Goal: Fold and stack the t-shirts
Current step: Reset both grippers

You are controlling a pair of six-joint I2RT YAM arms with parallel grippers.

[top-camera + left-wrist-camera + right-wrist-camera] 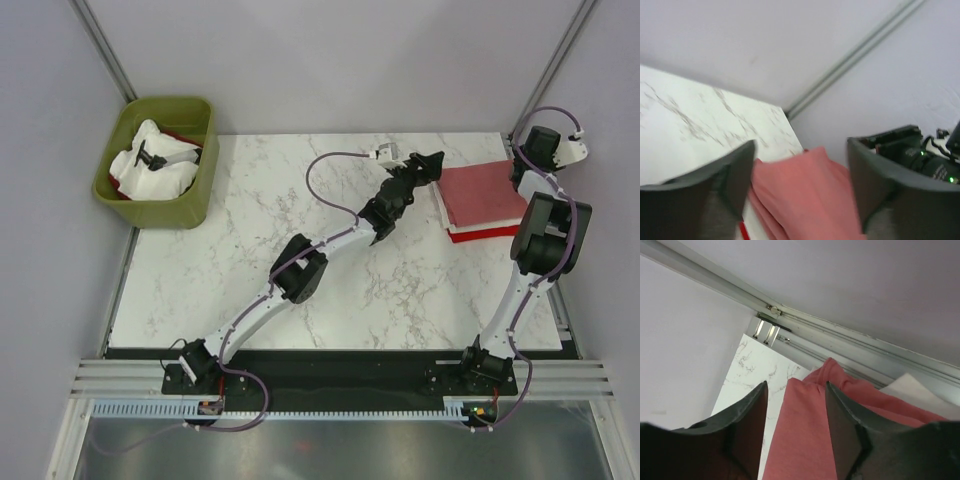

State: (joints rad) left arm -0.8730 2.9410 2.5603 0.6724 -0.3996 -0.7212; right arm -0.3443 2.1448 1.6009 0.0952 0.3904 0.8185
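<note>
At the near edge of the marble counter (190, 290) we see the two bases. The left arm (300, 268) stretches long and low on a diagonal toward the far right. The right arm (545, 240) rises steeply, its elbow folded high. The left end effector (428, 166) hangs released, fingers wide, at the left edge of a folded salmon-red t-shirt (485, 190). The right end effector (532, 158), also parted and empty, hovers at the shirt's far right corner. A cream-white t-shirt (449, 230) and a bright red t-shirt (485, 236) edge out beneath. At far left, a green bin (150, 215) holds white cloth (150, 168).
</note>
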